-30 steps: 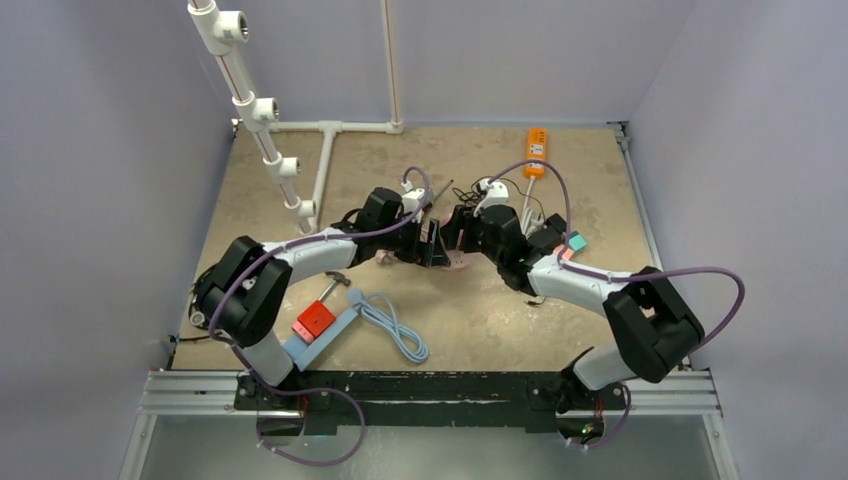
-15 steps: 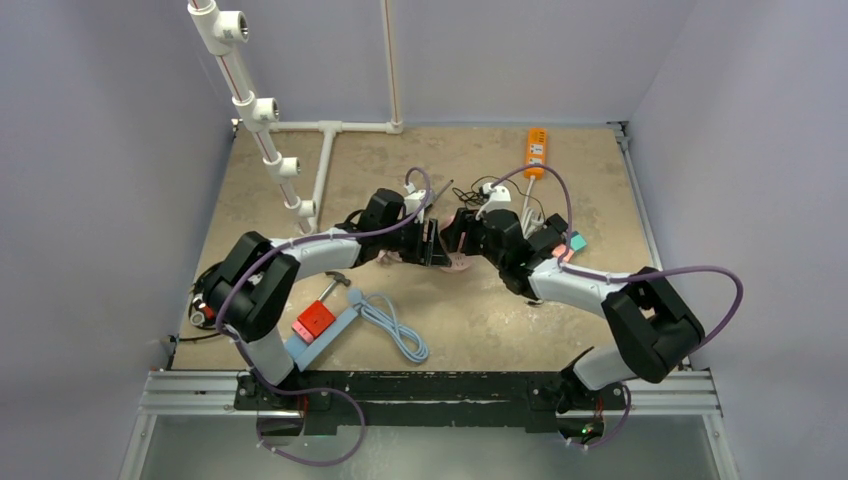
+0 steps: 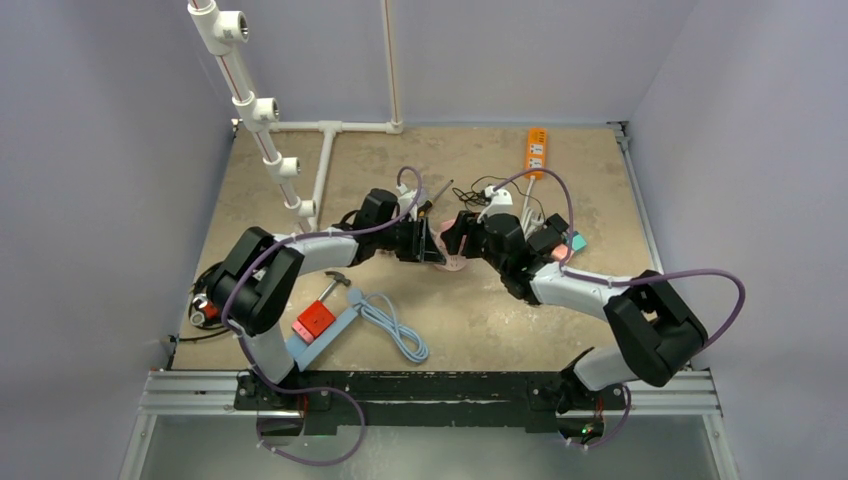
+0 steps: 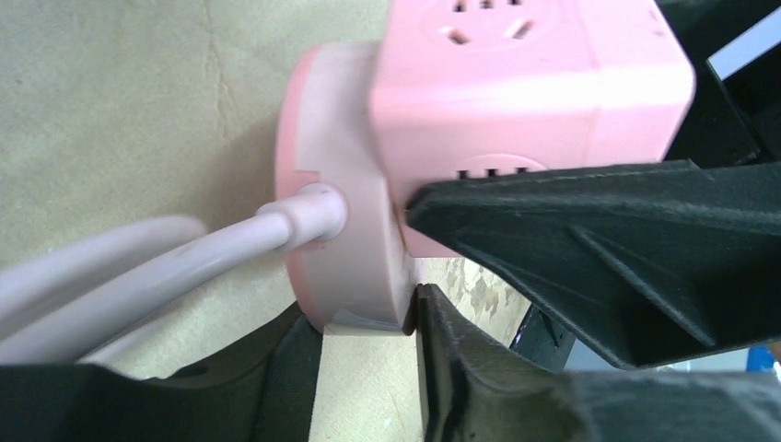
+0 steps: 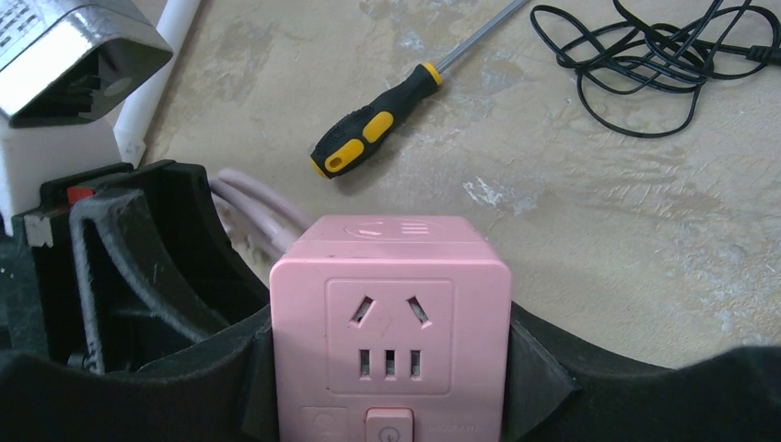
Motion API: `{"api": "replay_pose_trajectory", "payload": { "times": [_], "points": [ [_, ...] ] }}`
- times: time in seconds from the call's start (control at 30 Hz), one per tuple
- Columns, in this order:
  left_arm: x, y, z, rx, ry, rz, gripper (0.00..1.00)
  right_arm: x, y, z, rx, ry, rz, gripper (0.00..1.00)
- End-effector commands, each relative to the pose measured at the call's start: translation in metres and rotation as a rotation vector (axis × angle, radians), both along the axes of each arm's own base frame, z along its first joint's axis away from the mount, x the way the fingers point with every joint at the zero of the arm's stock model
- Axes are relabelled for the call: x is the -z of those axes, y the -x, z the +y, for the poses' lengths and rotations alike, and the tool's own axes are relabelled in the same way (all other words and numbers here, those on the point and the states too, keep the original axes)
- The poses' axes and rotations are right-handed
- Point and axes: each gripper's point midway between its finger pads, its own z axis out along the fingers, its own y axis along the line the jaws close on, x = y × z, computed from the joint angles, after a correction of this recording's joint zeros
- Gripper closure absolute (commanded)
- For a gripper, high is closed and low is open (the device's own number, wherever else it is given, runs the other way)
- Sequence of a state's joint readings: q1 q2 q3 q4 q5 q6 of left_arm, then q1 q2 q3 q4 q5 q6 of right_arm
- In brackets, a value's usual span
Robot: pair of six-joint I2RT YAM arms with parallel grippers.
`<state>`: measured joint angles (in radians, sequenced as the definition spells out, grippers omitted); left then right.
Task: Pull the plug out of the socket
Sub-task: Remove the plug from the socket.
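At mid-table the left gripper (image 3: 429,243) pinches the rim of the round pink plug (image 4: 336,267), whose pale cable (image 4: 184,258) trails off to the left. The plug sits flush against the pink socket (image 5: 390,322), which the right gripper (image 5: 390,391) clamps from both sides. A screwdriver (image 5: 378,126) lies beyond.

I see the socket (image 5: 390,322) mid-table with the plug (image 4: 345,267) on its left side. The screwdriver (image 5: 378,132) lies behind it, the coiled cord (image 5: 645,64) behind-right.
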<state>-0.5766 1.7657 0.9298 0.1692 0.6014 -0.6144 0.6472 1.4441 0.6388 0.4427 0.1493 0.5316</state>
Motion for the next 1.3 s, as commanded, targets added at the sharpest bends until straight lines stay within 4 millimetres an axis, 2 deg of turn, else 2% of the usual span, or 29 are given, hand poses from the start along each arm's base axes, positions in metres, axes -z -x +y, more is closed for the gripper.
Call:
{"api": "replay_pose_trajectory", "payload": {
  "times": [0.0, 0.33, 0.63, 0.83, 1.03, 1.17, 1.27],
  "points": [
    [-0.008, -0.004, -0.004, 0.015, 0.047, -0.034, 0.74, -0.059, -0.009, 0.015, -0.001, -0.152, -0.149, 1.0],
    [-0.012, -0.005, -0.003, 0.017, 0.069, -0.028, 1.0, -0.058, -0.007, 0.012, 0.037, -0.156, -0.163, 1.0],
    [-0.013, -0.007, -0.001, 0.004, 0.075, -0.021, 1.0, -0.065, 0.009, 0.032, 0.08, -0.18, -0.187, 1.0],
    [-0.011, -0.009, 0.001, -0.005, 0.071, -0.015, 1.0, -0.065, 0.014, 0.034, 0.108, -0.158, -0.19, 1.0],
    [-0.006, -0.017, 0.011, -0.028, 0.047, -0.02, 1.0, -0.075, 0.023, 0.047, -0.001, -0.175, -0.219, 1.0],
    [-0.008, -0.022, 0.016, -0.034, 0.049, -0.029, 1.0, -0.089, 0.03, 0.046, -0.061, -0.187, -0.271, 1.0],
    [-0.012, -0.028, 0.021, -0.038, 0.033, -0.053, 1.0, -0.091, 0.029, 0.039, -0.085, -0.206, -0.282, 1.0]
  ]
}}
